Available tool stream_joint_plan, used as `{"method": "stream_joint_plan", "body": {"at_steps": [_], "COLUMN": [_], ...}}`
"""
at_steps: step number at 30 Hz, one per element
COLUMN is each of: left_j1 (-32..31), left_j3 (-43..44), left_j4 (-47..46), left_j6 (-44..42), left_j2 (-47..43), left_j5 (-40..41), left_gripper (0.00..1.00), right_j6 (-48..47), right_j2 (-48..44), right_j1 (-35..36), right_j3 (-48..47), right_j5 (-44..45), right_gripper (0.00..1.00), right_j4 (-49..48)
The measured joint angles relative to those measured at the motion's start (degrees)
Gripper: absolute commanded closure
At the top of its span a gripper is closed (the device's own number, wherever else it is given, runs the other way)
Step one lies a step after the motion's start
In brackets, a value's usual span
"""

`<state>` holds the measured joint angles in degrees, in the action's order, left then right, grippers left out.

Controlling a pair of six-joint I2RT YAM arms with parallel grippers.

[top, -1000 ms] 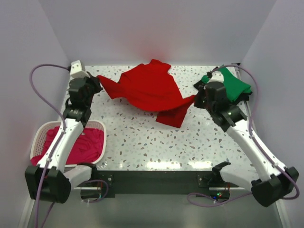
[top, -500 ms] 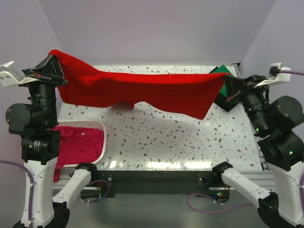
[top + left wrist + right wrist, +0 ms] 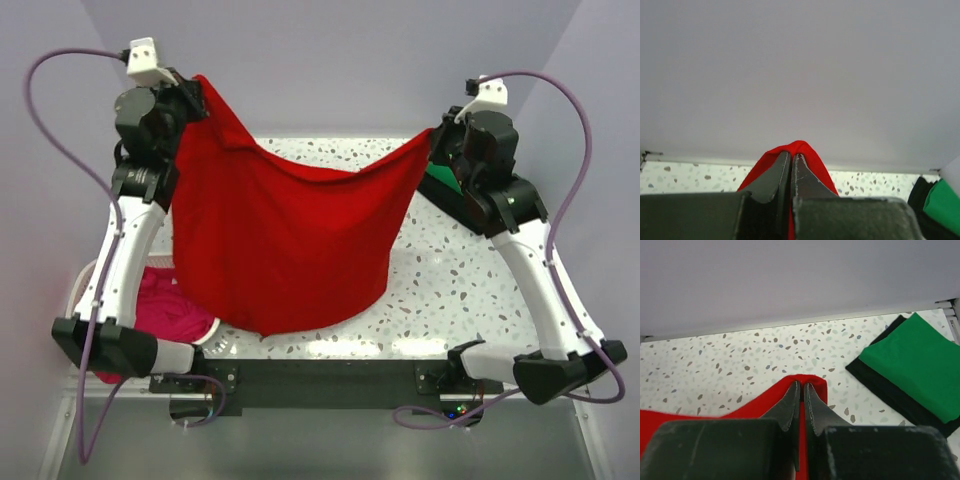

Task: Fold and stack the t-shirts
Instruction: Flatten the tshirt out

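Note:
The red t-shirt (image 3: pixel 280 240) hangs spread in the air between my two grippers, above the speckled table. My left gripper (image 3: pixel 196 88) is shut on its upper left corner; in the left wrist view the red cloth (image 3: pixel 812 162) is pinched between the fingers. My right gripper (image 3: pixel 436 138) is shut on its upper right corner (image 3: pixel 815 381). The folded green t-shirt (image 3: pixel 910 362) lies on top of the folded black t-shirt (image 3: pixel 875 382) at the far right of the table. The magenta-pink t-shirt (image 3: pixel 165 310) lies in the basket, partly hidden by the red one.
The white lattice basket (image 3: pixel 82 290) stands at the near left of the speckled table (image 3: pixel 450 290). Grey walls close in the back and both sides. A black rail (image 3: pixel 330 380) runs along the near edge.
Both grippers took the red shirt off the table, raised it high and stretched it wide. Now they have come closer together, and the shirt hangs down in a deep sag.

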<state>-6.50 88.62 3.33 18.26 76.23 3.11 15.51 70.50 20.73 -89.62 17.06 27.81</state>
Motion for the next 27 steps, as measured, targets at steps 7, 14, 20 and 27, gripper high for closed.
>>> {"method": "stream_joint_plan", "body": {"at_steps": [7,14,20,27], "left_j1": [0.0,0.0,0.0,0.0], "left_j3": [-0.1,-0.1,-0.1,6.4], "left_j4": [-0.5,-2.2,-1.9,-0.2], "left_j6": [-1.0,-2.0,-3.1,-4.6], "left_j2": [3.2,-2.8,-12.4,-21.3], "left_j5": [-3.3,-5.6,-6.7,-7.9], "left_gripper": [1.0,1.0,1.0,1.0], "right_j6": [-0.3,-1.5,-2.6,-5.2], "right_j2": [2.6,-0.7,-9.3,-18.8], "right_j1": [-3.2,-3.2,-3.2,-3.2], "right_j3": [-1.0,-2.0,-2.7,-9.8], "right_j5": [0.3,1.9,3.2,3.3], "right_gripper": [1.0,1.0,1.0,1.0], "right_j4": [-0.2,-0.8,0.0,1.8]}}
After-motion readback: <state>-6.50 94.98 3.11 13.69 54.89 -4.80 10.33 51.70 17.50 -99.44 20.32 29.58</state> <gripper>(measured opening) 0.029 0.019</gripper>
